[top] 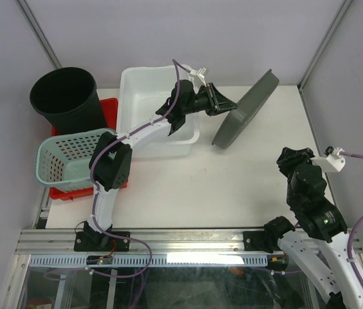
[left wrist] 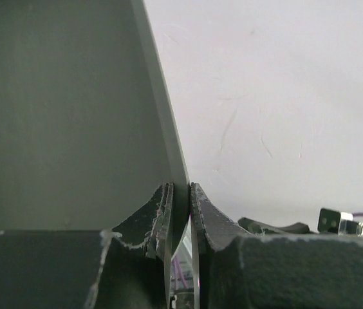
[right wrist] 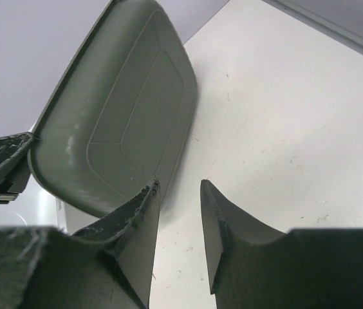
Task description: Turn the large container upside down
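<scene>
top view: large container (top: 246, 109) tilted steeply at far side of counter (top: 233, 187), rim gripped by left hand (top: 223, 105). left wrist: rim pinched tight. right wrist: right hand (right wrist: 180, 183) partly open, empty. flip judged midway; further tipping, then release needed.

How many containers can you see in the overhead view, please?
5: black bucket back left; green basket in front of it; red tray under the basket; white tub back centre; grey tray tilted, held by the left tool. More could be nested unseen.
</scene>
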